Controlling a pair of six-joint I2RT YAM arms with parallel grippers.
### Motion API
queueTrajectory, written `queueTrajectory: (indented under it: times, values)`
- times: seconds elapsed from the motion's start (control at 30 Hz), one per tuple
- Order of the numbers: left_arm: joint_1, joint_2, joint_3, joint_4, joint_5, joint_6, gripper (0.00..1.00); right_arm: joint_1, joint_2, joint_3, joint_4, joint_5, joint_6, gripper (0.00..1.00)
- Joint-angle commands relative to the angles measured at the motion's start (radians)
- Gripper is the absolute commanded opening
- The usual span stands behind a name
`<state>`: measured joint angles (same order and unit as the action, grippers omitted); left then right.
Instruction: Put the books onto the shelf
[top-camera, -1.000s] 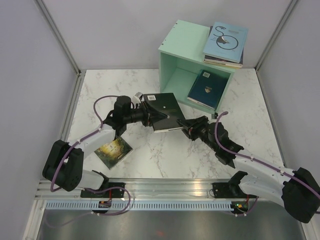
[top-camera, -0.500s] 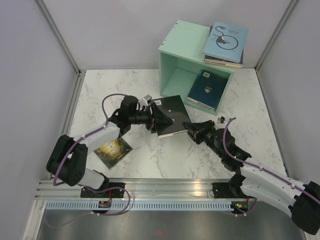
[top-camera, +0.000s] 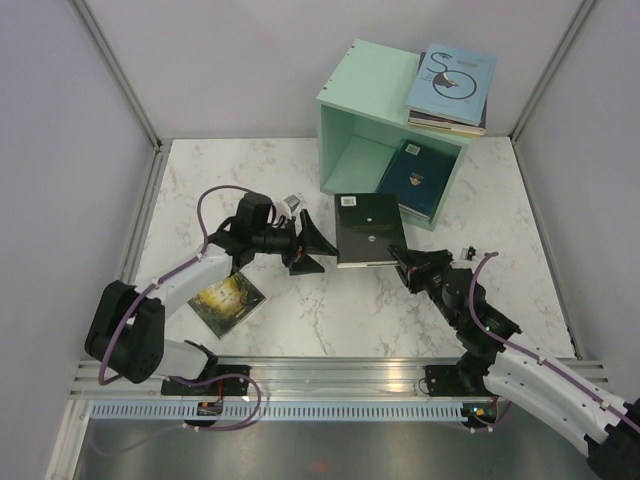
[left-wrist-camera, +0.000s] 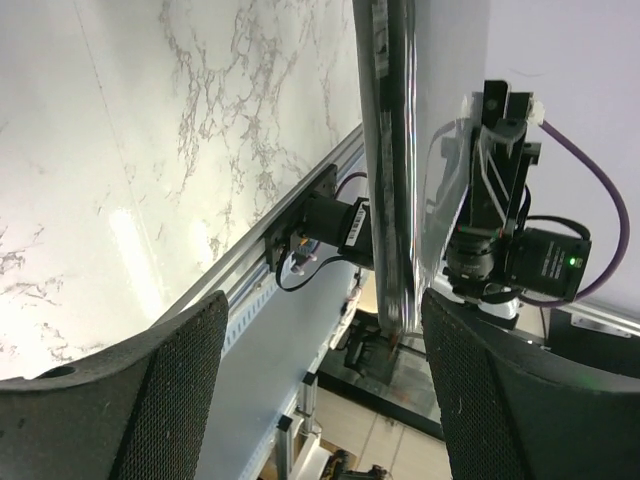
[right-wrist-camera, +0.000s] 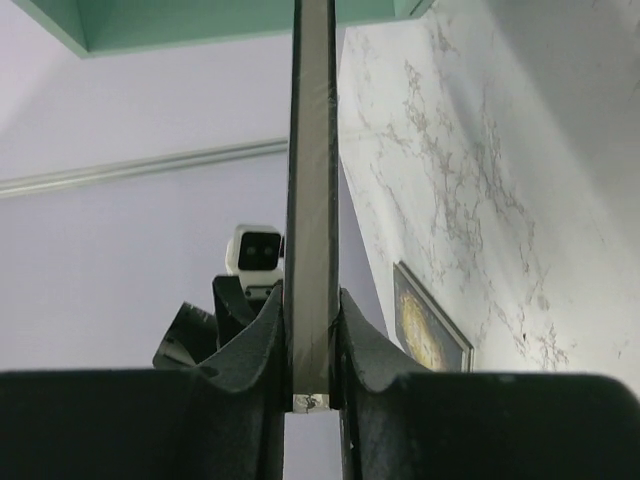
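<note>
The black book (top-camera: 368, 228) lay roughly level and face up just in front of the shelf (top-camera: 372, 85), clamped at its near right corner in my right pincer (top-camera: 404, 262). I could not tell whether its far edge touched the table (top-camera: 300, 330). From my right wrist I saw it edge-on, a thin dark slab running straight out from between my fingers (right-wrist-camera: 262, 330), which pressed on it from both sides. The mint wood of the shelf showed across the top of that view. So the book reached forward from the pincer, its length running away from me toward the open face of the box, its far edge near the mouth but not yet inside.

My left pincer (top-camera: 315, 250) stood with its jaws wide apart just beside the book's left edge, touching nothing (from that wrist the book showed only as a dark upright strip out beyond the spread fingers (left-wrist-camera: 150, 400)).

A navy book (top-camera: 412, 178) lay flat inside the shelf at the right of the opening. I judged the right arm the nearer one. The coming push would have to carry the book forward along its own length into the right part of the opening, on top of the navy one.
</note>
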<state>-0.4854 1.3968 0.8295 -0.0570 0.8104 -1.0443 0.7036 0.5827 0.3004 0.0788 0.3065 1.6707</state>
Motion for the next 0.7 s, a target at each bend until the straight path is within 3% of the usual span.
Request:
queueTrajectory:
  times: [0.0,0.37,0.67]
  values:
    - [0.005,-0.079,0.007,-0.095,-0.014,0.105,0.81,-0.035,-0.012,0.032,0.156,0.052,0.057,0.0]
    - [0.005,-0.211,-0.101,-0.141,-0.028,0.118,0.79,-0.193,0.236,0.127,0.329,0.094,0.066,0.0]
    - [0.005,-0.3,-0.128,-0.211,-0.036,0.132,0.77,-0.23,0.43,0.186,0.423,0.259,0.107,0.0]
